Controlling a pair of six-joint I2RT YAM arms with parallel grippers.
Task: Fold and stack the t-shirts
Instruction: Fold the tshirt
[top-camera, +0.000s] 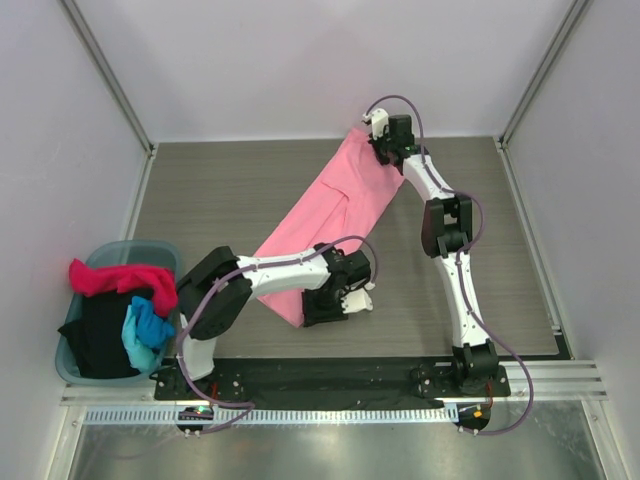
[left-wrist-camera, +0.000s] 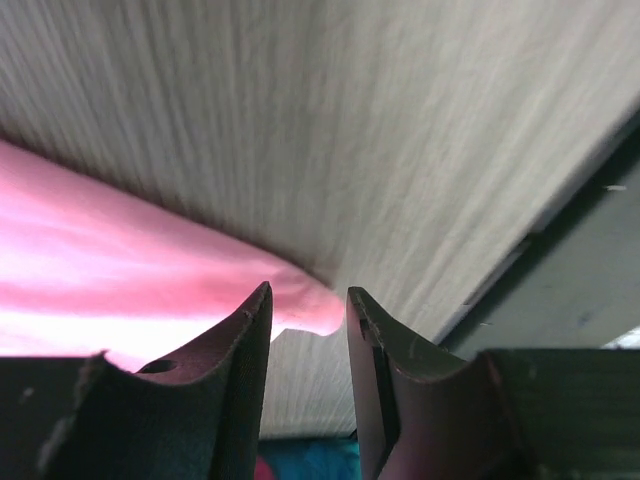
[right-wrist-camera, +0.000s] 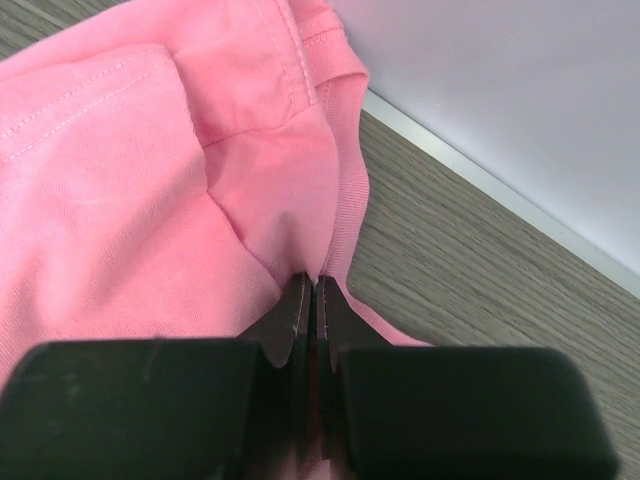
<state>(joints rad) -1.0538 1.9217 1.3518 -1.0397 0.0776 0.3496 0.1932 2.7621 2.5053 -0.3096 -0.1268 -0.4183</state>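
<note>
Your left claw (left-wrist-camera: 308, 292) is open at the near corner of the light pink t-shirt (top-camera: 335, 195).
Its jaws are parted, with the cloth's corner lying just past the tips on the table (top-camera: 220, 190). Off to your left, the teal basket (top-camera: 100, 251) holds a magenta t-shirt (top-camera: 118, 277), a black t-shirt (top-camera: 98, 338) and a blue t-shirt (top-camera: 147, 328). From that near corner the pink one runs diagonally away in a long band, up to the far wall — there your right claw (right-wrist-camera: 313, 285) is pinched tight on a fold of it.
</note>
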